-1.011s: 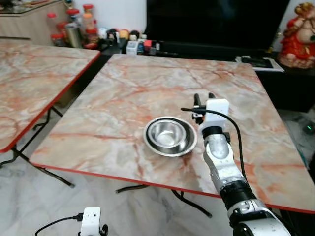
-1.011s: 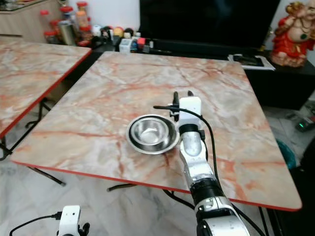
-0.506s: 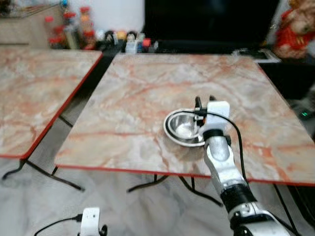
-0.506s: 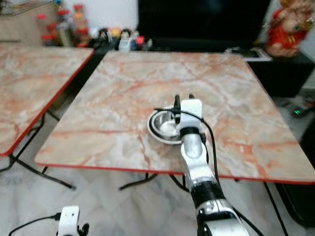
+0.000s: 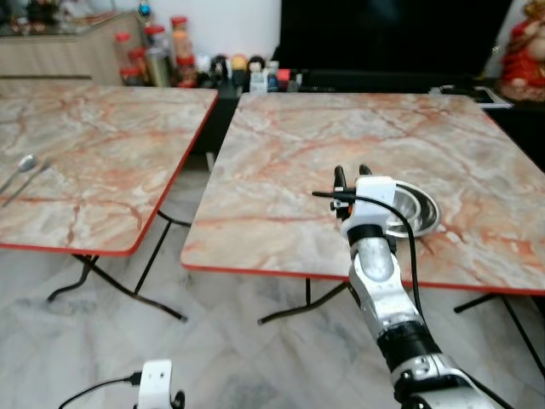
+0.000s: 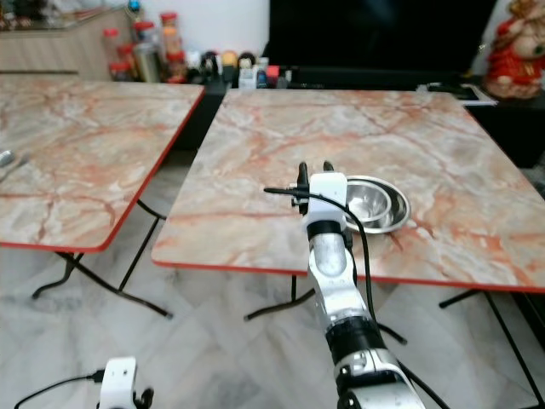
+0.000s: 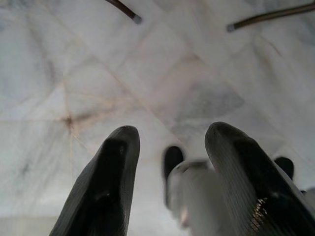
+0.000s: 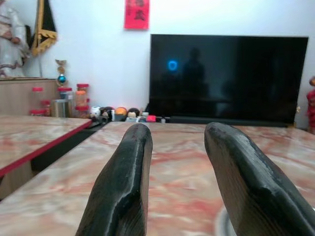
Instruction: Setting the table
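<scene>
A steel bowl [image 5: 409, 208] sits on the marble table [image 5: 281, 153], near its front edge. My right gripper [image 5: 352, 173] hovers just left of the bowl, open, with nothing between its fingers [image 8: 123, 187]. In the right wrist view the bowl's rim [image 8: 220, 223] peeks in beside one finger. A spoon [image 5: 21, 166] lies on the second table [image 5: 102, 153] to the left. My left gripper [image 7: 170, 135] hangs low over the tiled floor, open and empty.
A dark TV [image 5: 392, 34] stands behind the table, with jars and small bottles [image 5: 162, 51] on a low counter. A red statue [image 5: 524, 51] is at the far right. A floor gap with metal table legs [image 5: 111, 281] separates the two tables.
The camera has pulled back and turned left, so the spoon and more of the left table have come into view. The bowl now shows right of my right gripper. The bowl has stayed on the table.
</scene>
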Robot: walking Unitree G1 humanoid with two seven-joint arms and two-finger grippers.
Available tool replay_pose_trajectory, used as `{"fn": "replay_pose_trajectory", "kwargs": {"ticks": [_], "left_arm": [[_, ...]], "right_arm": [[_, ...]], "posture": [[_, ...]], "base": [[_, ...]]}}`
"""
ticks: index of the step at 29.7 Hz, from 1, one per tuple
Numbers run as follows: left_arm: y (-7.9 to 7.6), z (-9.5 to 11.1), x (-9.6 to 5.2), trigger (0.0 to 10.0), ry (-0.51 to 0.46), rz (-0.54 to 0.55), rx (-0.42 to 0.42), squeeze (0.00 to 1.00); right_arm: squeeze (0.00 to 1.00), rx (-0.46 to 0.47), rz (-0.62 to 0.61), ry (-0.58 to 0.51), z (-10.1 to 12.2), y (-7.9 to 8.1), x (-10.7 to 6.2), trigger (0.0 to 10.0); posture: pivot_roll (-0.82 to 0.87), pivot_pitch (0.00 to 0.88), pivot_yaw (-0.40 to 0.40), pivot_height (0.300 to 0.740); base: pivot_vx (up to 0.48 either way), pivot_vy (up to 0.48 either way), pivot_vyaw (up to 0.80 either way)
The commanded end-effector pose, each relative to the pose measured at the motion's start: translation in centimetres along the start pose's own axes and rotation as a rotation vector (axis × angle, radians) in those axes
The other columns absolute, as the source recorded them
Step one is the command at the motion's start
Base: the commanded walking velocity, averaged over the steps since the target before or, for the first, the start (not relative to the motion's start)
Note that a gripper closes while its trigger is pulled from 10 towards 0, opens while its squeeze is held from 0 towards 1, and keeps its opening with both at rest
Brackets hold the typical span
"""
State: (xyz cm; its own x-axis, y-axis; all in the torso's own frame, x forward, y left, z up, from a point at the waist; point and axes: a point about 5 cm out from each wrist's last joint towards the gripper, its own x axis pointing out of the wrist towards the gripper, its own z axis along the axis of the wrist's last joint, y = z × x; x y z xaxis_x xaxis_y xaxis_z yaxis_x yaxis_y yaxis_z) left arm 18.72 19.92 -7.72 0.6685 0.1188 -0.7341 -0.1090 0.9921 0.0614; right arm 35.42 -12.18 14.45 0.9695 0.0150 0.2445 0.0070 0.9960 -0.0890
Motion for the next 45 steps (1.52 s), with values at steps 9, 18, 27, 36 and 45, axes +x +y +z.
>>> {"fn": "replay_pose_trajectory", "kwargs": {"ticks": [9,18,27,36,45], "left_arm": [[0.7,-0.2,-0.1,10.0,0.000,0.015,0.001,0.00],[0.8,-0.2,-0.1,10.0,0.002,0.017,0.003,0.00],[0.9,-0.3,-0.2,10.0,0.005,0.017,0.006,0.00],[1.2,-0.3,-0.2,10.0,0.007,0.013,0.027,0.00],[1.5,0.1,-0.1,10.0,0.002,0.013,0.041,0.00]], "right_arm": [[0.00,0.029,0.034,0.129,-3.1,0.1,-2.0,10.0],[0.00,-0.007,0.048,0.306,-7.1,-1.0,-4.6,10.0],[0.00,0.011,0.038,0.468,-10.3,-1.9,-7.3,10.0],[0.00,0.062,0.000,0.849,-15.5,-3.7,-14.2,10.0],[0.00,0.079,-0.023,1.101,-17.8,-4.5,-20.0,10.0]], "posture": [[-0.04,0.000,-0.015,0.740],[-0.03,0.000,-0.015,0.740],[-0.03,0.000,-0.011,0.740],[-0.04,0.000,0.005,0.740],[-0.03,0.000,0.009,0.740]], "base": [[0.000,0.382,0.00],[0.000,0.377,0.00],[0.000,0.373,0.00],[0.000,0.368,0.00],[0.000,0.365,0.00]]}}
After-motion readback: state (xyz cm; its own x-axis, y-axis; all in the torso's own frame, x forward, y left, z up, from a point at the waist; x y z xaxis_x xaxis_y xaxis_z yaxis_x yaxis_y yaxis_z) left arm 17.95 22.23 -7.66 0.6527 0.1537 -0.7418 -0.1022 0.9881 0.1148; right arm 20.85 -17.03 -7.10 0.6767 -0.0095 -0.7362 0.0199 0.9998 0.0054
